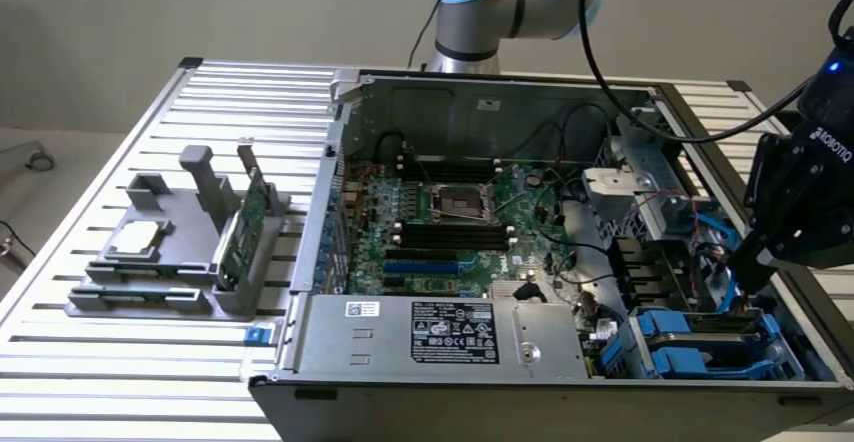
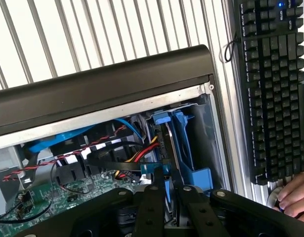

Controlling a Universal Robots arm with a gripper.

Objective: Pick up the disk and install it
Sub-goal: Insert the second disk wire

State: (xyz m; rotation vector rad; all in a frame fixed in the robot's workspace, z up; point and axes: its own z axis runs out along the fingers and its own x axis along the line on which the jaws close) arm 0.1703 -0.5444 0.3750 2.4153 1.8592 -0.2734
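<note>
Inside computer case (image 1: 400, 382), disk (image 2: 167, 148) on edge, lengthwise from gripper (image 2: 166, 190).

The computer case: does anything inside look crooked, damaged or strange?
Nothing looks damaged. The computer case lies open on the slatted table. The hand reaches into the corner bay where blue carrier rails sit. Red and black wires hang loose.
</note>
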